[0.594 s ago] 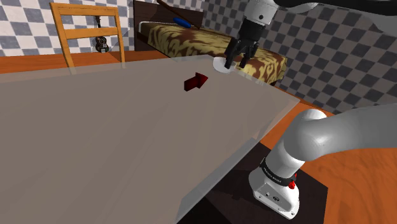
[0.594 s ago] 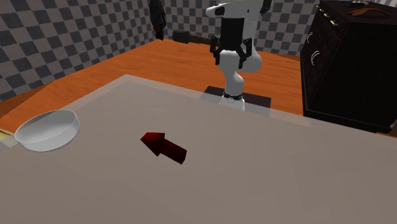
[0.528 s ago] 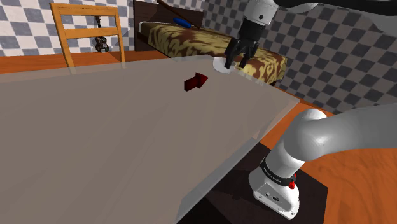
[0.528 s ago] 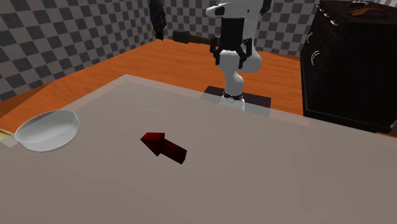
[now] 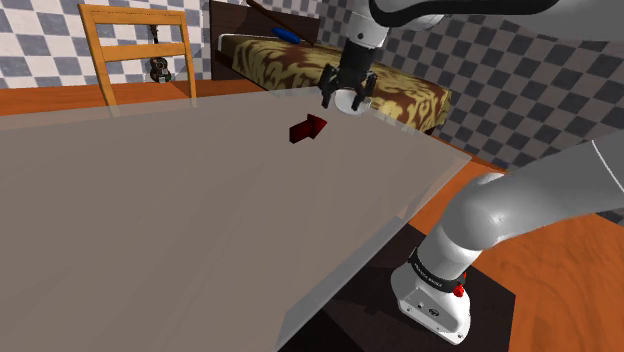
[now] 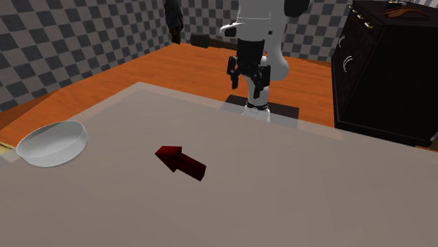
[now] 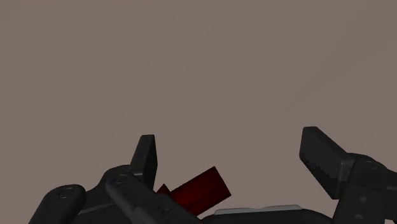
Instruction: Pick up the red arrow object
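Observation:
The dark red arrow (image 5: pixel 307 128) lies flat on the grey table (image 5: pixel 180 200), seen too in the second exterior view (image 6: pixel 181 161). My black gripper (image 5: pixel 347 100) hangs open in the air above the table, up and to the shoulder view's right of the arrow. In the second exterior view the gripper (image 6: pixel 246 81) hovers high over the table, nearly above the arrow. From the wrist the arrow (image 7: pixel 200 189) shows low down near one finger, between the fingers. Nothing is held.
A white shallow bowl (image 6: pixel 52 143) sits on the table at the second exterior view's left. A wooden chair (image 5: pixel 140 50) stands at the far side, a patterned bed (image 5: pixel 330 70) behind. A black cabinet (image 6: pixel 393 70) stands beside my stand.
The gripper has moved towards the shoulder view's left, closer to the arrow, still open. The arrow and bowl have not moved.

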Controlling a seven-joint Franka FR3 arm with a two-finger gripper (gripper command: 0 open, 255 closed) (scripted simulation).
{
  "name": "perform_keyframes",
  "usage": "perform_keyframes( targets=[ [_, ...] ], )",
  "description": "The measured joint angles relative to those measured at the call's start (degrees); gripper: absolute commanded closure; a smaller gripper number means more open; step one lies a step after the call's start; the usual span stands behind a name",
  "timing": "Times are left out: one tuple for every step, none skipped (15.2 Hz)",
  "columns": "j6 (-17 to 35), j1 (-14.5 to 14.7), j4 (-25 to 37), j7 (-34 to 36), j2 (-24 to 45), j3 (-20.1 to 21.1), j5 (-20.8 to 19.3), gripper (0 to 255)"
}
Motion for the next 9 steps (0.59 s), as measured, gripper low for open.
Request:
perform_keyframes(
  targets=[
    [1.40, -0.80, 0.84, 2.25, 2.38, 0.55, -0.25, 0],
    [2.47, -1.54, 2.00, 4.57, 4.76, 1.13, -0.53, 0],
    [3.41, -2.27, 3.32, 6.97, 7.17, 1.69, -0.86, 0],
    [4.54, -2.97, 4.07, 9.31, 9.24, 2.14, -1.25, 0],
    [5.44, -3.65, 5.55, 11.76, 11.78, 2.64, -1.72, 0],
    [6.24, -4.43, 6.58, 13.81, 13.83, 2.73, -2.26, 0],
    [6.86, -5.14, 7.72, 15.92, 15.82, 2.85, -2.82, 0],
    [6.95, -5.76, 9.35, 18.12, 17.78, 2.98, -3.37, 0],
    [7.41, -6.39, 11.32, 20.37, 20.40, 3.09, -4.05, 0]
  ],
)
